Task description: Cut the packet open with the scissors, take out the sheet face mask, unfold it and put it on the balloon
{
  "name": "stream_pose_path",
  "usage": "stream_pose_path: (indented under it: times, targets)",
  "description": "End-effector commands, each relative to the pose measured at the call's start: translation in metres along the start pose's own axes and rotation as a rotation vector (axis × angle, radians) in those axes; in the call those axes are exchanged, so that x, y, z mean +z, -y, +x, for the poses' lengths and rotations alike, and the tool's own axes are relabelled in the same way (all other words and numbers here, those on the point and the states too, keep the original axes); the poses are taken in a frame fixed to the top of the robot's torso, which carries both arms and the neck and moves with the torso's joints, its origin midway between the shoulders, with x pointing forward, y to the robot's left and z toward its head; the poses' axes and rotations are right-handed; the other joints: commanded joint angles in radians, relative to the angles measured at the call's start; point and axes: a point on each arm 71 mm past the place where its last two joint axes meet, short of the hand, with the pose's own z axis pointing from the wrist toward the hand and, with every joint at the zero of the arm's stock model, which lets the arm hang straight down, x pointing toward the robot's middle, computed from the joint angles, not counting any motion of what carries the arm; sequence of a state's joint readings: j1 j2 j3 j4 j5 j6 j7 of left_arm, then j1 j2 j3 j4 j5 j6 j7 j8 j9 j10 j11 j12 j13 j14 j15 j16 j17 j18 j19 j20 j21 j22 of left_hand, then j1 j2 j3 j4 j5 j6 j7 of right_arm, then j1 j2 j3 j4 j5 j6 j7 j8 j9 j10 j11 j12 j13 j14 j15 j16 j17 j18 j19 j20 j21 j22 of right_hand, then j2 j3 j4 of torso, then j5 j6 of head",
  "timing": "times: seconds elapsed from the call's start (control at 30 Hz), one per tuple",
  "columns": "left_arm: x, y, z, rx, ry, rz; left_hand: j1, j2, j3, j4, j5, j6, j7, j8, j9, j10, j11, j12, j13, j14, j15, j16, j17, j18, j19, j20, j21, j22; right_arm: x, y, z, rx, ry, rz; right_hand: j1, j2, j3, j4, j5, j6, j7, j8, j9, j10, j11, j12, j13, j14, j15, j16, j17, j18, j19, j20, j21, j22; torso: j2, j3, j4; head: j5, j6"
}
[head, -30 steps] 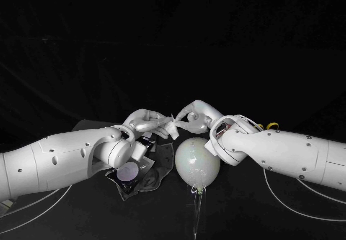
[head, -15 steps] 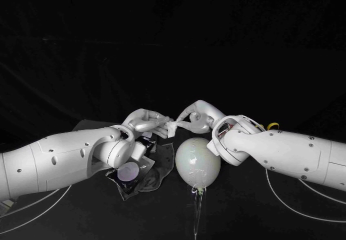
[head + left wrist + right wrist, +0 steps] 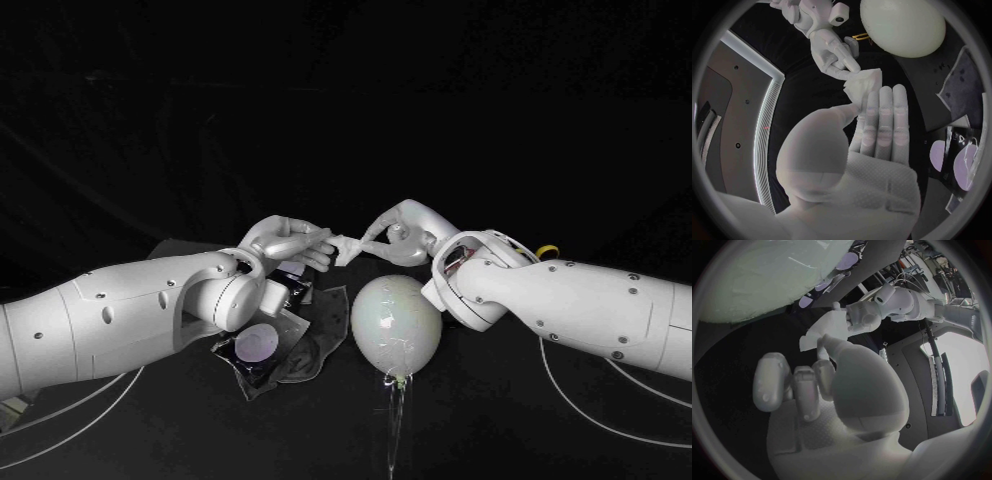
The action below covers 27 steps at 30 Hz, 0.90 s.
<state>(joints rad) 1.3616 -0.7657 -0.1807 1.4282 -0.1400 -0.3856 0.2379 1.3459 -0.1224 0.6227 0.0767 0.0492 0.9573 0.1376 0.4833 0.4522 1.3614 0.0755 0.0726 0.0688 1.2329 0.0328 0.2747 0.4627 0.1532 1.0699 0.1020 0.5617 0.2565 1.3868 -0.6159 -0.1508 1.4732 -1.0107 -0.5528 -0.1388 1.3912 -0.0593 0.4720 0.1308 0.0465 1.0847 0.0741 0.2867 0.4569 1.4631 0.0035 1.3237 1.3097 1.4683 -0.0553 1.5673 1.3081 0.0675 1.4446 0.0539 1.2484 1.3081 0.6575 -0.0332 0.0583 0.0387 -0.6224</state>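
Bench (image 3: 490, 440): black, with the balloon sitting about mid-way between the two arms.

Balloon (image 3: 395, 322): pale, egg-shaped, with the knotted narrow end toward the robot. A thin clear stem ran on from the knot. Nothing was touching it.

Packet (image 3: 274, 350): lay on the bench just beside the balloon, on the left-arm side. It was crumpled and dark, with a pale lilac round patch facing up. Part of it was tucked under the left wrist, so its full outline couldn't be made out.

Left hand (image 3: 293, 243): raised beyond the balloon's far end, on the packet side, clear of the balloon. In the left wrist view the fingers (image 3: 886, 120) were straight and packed together. The thumb was closed in against them, pinching one edge of the sheet face mask.

Right hand (image 3: 397, 232): also beyond the balloon's far end, facing the left hand, nearly fingertip to fingertip. Thumb and a finger were pinched on the opposite edge of the mask. The other fingers were bent in and had nothing in them.

Sheet face mask (image 3: 348, 248): a small white folded wad, not opened out, bridging the gap between the two hands. It sat beyond the balloon's far end and apart from it.

Scissors (image 3: 547, 251): only a yellow handle loop was visible, behind the right forearm, well apart from the balloon on the right-arm side. The blades were hidden, so I couldn't tell how they lay.
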Motion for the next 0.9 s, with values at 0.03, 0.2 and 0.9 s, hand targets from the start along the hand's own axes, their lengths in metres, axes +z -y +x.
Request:
stream_pose_path:
  times: [0.03,0.2,0.9]
  targets:
    - [0.0023,0.0034,-0.0029,-0.069,0.025,-0.007,0.004,0.010,0.091,-0.093,0.002,0.005,0.004,0.004,0.001,0.003,-0.001,-0.002,0.002,0.002,-0.007,-0.001,0.002,0.015,-0.005,-0.001,0.008,0.002,-0.0011,0.0004,-0.0007,-0.010,-0.007,-0.013,0.007,-0.002,0.005,-0.002,0.002,0.004,-0.003,0.005,0.001,0.023,-0.008,0.006,0.131,0.102,-0.007,0.003,0.263,-0.006,0.004,-0.005,0.006,0.162,0.000,-0.0003,-0.0006,0.001,0.001]
    - [0.0048,0.0084,-0.0053,-0.095,0.029,-0.003,0.004,0.010,0.091,-0.093,0.002,0.006,0.004,0.003,0.003,0.004,-0.002,-0.001,0.002,0.005,-0.008,0.000,0.003,0.016,-0.006,-0.001,0.013,0.005,-0.0020,0.0011,-0.0011,-0.008,-0.010,-0.014,0.007,-0.003,0.005,-0.002,0.002,0.003,-0.003,0.006,0.002,0.023,-0.008,0.006,0.132,0.102,-0.007,0.003,0.263,-0.006,0.004,-0.005,0.006,0.162,0.000,0.0000,0.0004,0.001,0.001]
    - [0.0102,0.0132,-0.0051,-0.117,0.004,-0.016,0.004,0.010,0.091,-0.093,0.002,0.006,0.003,0.003,0.004,0.006,-0.002,0.000,0.003,0.006,-0.009,0.001,0.004,0.017,-0.007,0.000,0.018,0.008,-0.0028,0.0046,-0.0035,0.004,0.003,-0.020,0.006,-0.006,0.007,-0.004,0.002,-0.001,-0.003,0.008,0.003,0.017,-0.008,-0.011,0.122,0.102,-0.008,0.003,0.263,-0.004,-0.001,-0.006,-0.006,0.159,-0.001,0.0002,0.0001,0.001,0.007]
